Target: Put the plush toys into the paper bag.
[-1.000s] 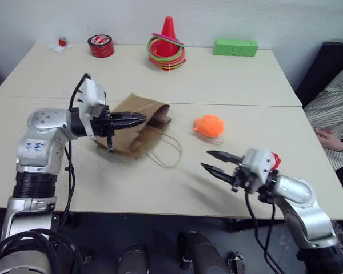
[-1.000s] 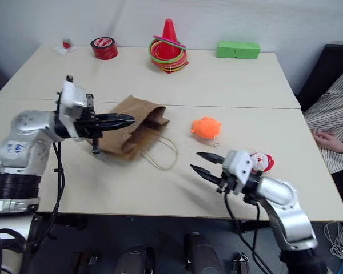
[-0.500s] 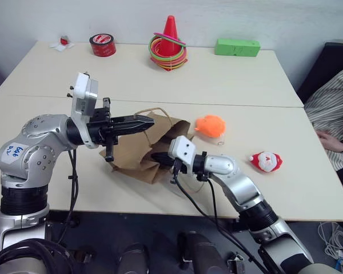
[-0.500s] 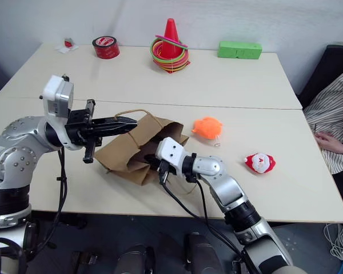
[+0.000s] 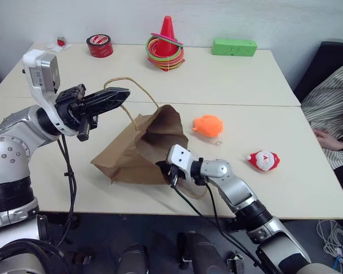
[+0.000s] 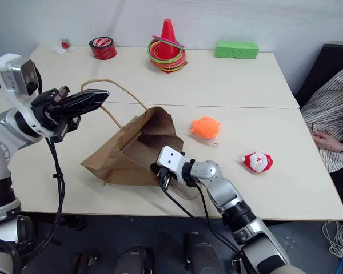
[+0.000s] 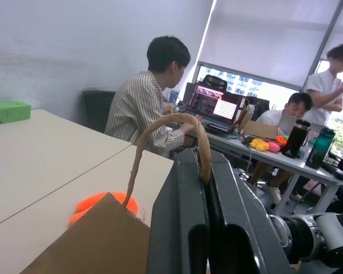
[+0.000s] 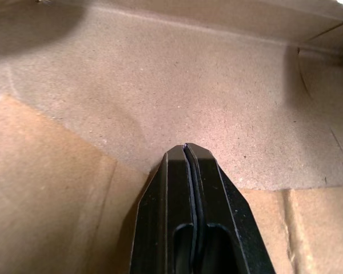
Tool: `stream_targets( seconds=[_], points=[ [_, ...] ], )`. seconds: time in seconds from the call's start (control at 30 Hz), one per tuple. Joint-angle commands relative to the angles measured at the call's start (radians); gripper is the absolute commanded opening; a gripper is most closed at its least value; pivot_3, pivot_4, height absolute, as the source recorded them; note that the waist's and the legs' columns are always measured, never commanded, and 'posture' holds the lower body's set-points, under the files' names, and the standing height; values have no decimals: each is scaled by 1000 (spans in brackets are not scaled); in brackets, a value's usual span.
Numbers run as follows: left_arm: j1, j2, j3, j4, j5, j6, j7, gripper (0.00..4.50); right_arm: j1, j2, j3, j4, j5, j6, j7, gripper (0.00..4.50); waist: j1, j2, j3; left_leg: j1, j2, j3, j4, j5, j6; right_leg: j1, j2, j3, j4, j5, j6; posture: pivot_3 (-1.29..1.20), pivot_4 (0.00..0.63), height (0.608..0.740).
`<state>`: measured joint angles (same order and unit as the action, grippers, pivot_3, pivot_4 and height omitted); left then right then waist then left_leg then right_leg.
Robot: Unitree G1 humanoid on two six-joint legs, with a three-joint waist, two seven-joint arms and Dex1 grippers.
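Observation:
The brown paper bag (image 5: 131,154) lies on its side on the table with its mouth raised toward the toys. My left gripper (image 5: 124,92) is shut on one tan cord handle (image 7: 201,149) and holds that loop up above the bag. My right gripper (image 8: 186,147) is shut, its tips pushed into the bag's mouth (image 5: 160,165), with brown paper all around and nothing between the fingers. The orange plush toy (image 5: 208,125) rests on the table just right of the bag. Farther right lies the red and white Santa plush toy (image 5: 263,160).
Along the table's far edge stand a red tape roll (image 5: 100,45), a red cone ringed with hoops (image 5: 166,45) and a green block (image 5: 235,47). A tiny red-and-white object (image 5: 61,42) sits at the far left corner. A person in a striped shirt (image 5: 334,114) sits at the right.
My left gripper rose and drew back to the left with the handle, lifting the bag's mouth open. My right gripper swung in from the front right, shut, and went into the mouth.

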<state>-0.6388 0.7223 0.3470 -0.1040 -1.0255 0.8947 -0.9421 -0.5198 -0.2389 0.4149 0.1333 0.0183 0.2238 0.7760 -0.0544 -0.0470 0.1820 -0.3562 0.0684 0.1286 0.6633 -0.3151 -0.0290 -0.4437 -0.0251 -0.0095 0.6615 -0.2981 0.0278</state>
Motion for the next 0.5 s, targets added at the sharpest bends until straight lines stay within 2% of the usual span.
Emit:
stream_targets(
  seconds=[0.03, 0.1, 0.27, 0.37, 0.47, 0.5],
  points=[
    [28, -9, -49, -59, 18, -22, -23, 0, 45, 22, -80, -82, 104, 47, 11, 24, 1, 0, 0, 0, 0, 0, 0, 0, 0, 0, 0, 0, 0, 0, 0, 0, 150, 740],
    [35, -21, -73, -66, 28, -34, -27, 0, 55, 14, -115, -135, 149, 66, 32, 609, 1, 0, 0, -1, 0, 0, 0, 0, 0, 0, 0, 0, 0, 0, 0, 0, 150, 740],
    [30, -50, -139, -56, 80, -77, -38, 0, 139, -96, -251, -321, 300, 40, 135, 2324, 5, 0, 0, -1, -1, -1, 0, 0, 0, 0, 0, 0, -1, 0, 0, 0, 150, 740],
    [19, -58, -169, -36, 115, -104, -52, 0, 245, -193, -363, -436, 411, 74, 186, 3355, 15, 0, 0, -1, -1, -1, -1, 0, 0, 0, 0, -1, -2, 0, 0, 0, 150, 740],
    [14, -56, -195, -21, 150, -123, -78, 0, 366, -242, -512, -508, 489, 40, 175, 4361, 25, 0, 0, -2, -1, -1, -1, -1, 1, 0, 0, -1, -3, 0, 1, 0, 150, 740],
    [13, -55, -203, -16, 162, -130, -87, 0, 413, -257, -556, -521, 487, 8, 172, 4441, 26, 1, 0, -2, -1, -1, -1, -1, 1, 0, 0, -1, -3, 0, 1, 0, 150, 740]
  ],
)
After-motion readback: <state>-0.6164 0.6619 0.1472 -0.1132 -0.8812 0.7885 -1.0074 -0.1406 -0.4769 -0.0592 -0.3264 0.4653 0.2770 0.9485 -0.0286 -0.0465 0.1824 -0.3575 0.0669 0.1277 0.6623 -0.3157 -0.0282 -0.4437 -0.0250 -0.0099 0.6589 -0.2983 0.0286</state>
